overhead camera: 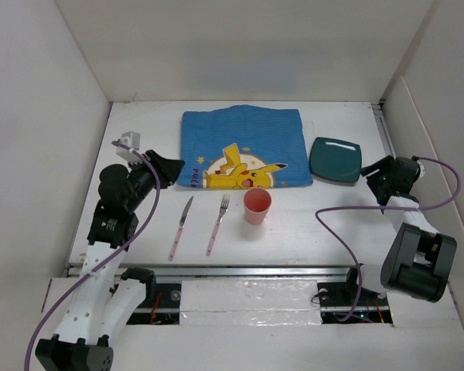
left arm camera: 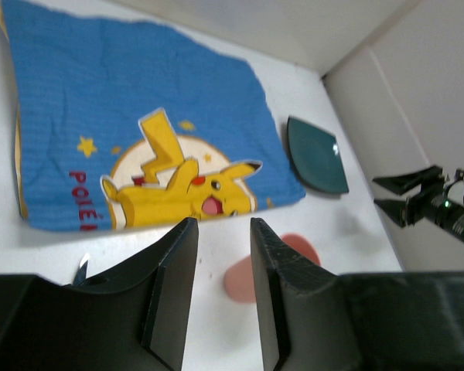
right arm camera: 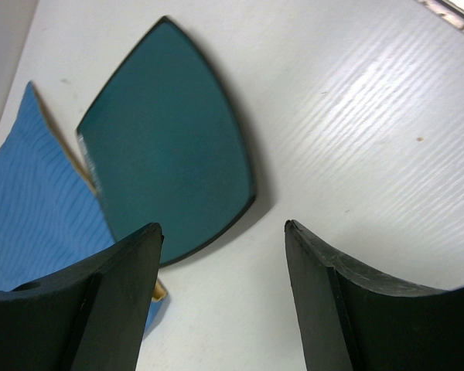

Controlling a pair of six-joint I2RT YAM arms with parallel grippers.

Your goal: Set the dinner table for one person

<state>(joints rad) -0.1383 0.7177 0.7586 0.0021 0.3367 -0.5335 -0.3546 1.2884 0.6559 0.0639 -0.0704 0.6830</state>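
Right gripper (right arm camera: 220, 230) agape over flat white dinner table (overhead camera: 294, 241)

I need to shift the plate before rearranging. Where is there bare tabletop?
Bare dinner table lies right of the cup, nearer than the plate. The placemat carries nothing. Crowded: knife, fork and cup sit close together in front of the placemat.

You can read only one piece of writing: red capital letters (left arm camera: 83, 199) printed on the blue Pikachu-print placemat (overhead camera: 240, 131), which lies on the dinner table (overhead camera: 309, 232). They curve along the rim of the pale circle behind the yellow Pikachu figure (overhead camera: 240, 170), near the cloth's left front corner. In the left wrist view you can read "POKÉ" and part of one more letter. In the top view the letters are too small to read.
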